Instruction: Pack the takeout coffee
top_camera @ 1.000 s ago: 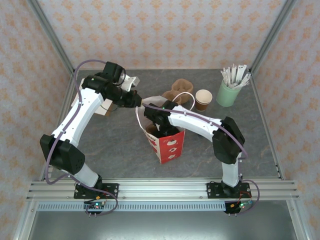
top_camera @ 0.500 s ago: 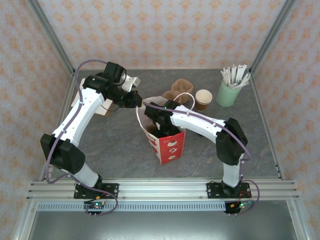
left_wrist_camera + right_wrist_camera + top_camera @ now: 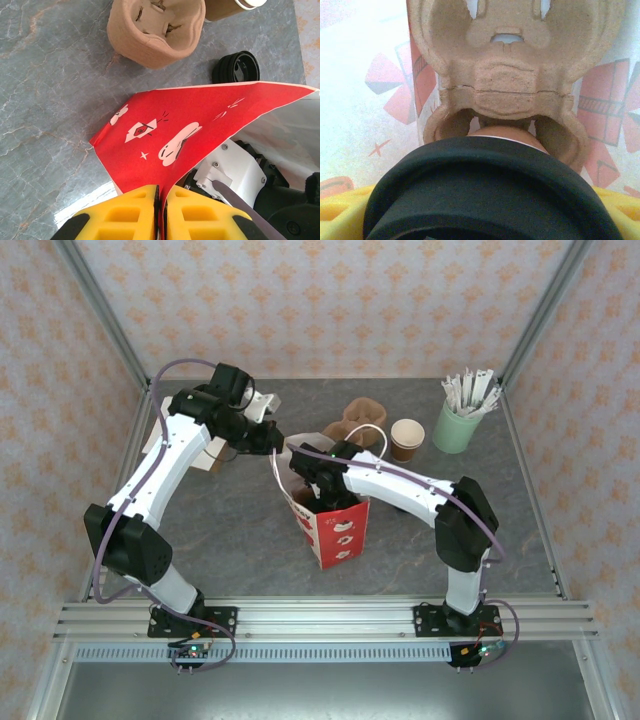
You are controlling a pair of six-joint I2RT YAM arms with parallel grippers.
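Where your left gripper (image 3: 161,210) closed: on the top edge of the red paper bag (image 3: 337,530), its yellow fingers pinched tight on the paper at the bag's far-left side.
Red paper bag: it stood upright near the middle of the table (image 3: 220,530), mouth open, with your right arm reaching down into it.
Right gripper (image 3: 480,220): inside the bag, its yellow fingers clamped on either side of the takeout coffee (image 3: 485,175).
Takeout coffee: inside the bag, black lid uppermost, a sliver of its pale rim visible, held over one pocket of the carrier in the bag (image 3: 507,85); whether it was seated there could not be told.
Carrier in the bag: brown moulded pulp, lying on the bag's floor, its other pockets empty.
Second carrier (image 3: 155,30): on the table just beyond the bag, pockets empty.
Open kraft cup (image 3: 407,438): just right of the second carrier, no lid on it.
Black lids (image 3: 237,67): a small stack on the table between the bag and that cup.
Green cup (image 3: 455,427): far right, full of white stirrers (image 3: 470,390).
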